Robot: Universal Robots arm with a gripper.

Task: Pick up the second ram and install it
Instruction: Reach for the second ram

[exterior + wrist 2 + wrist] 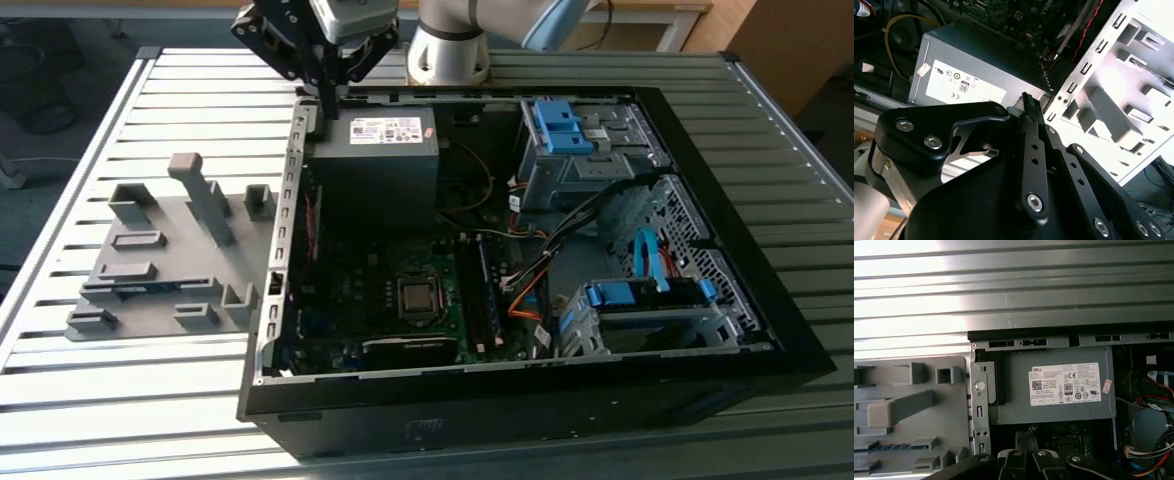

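Exterior view has my gripper [324, 98] hanging over the corner of the open computer case [534, 410], by the power supply [380, 150], fingers [1030, 145] pressed together with nothing between them. The second ram [134, 290] lies in the grey holder [167, 225] beside the case, well apart from me, not yet picked up or installed.
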